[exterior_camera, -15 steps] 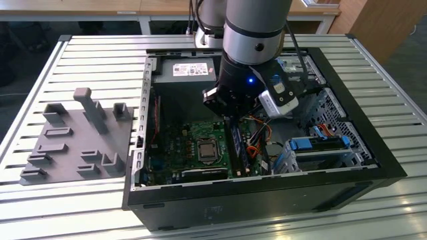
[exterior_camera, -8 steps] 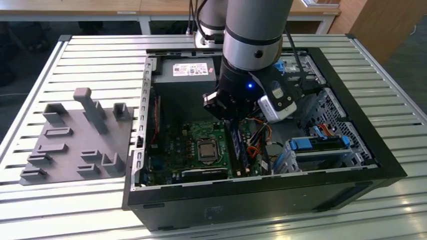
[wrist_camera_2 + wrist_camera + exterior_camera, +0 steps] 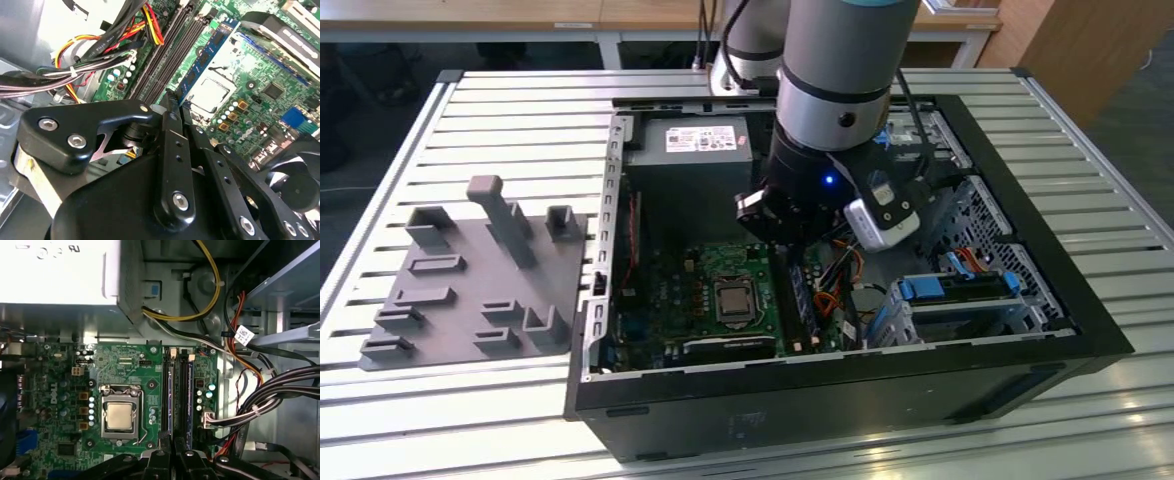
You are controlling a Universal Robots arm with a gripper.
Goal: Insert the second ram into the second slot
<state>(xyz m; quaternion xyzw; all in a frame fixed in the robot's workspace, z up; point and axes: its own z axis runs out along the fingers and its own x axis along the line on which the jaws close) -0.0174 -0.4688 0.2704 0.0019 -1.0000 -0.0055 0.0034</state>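
The second ram [image 3: 171, 390] stands on edge in the second memory slot from the processor socket, and its blue board with black chips runs away from the fingers [image 3: 210, 55]. My gripper [image 3: 179, 107] is low inside the open computer case with its two black fingers closed on the stick's near end; in the first wrist view the gripper [image 3: 174, 447] straddles the same stick. In the exterior view the gripper [image 3: 785, 240] hangs under the grey arm, just above the ram [image 3: 797, 295]. Another blue strip [image 3: 190, 390] lies two slots over.
The processor socket [image 3: 120, 415] sits beside the slots. Cable bundles [image 3: 270, 395] crowd the other side. A power supply [image 3: 700, 150] is at the case's back and a drive cage [image 3: 954, 295] on the exterior view's right. A grey fixture plate [image 3: 467, 280] lies outside the case.
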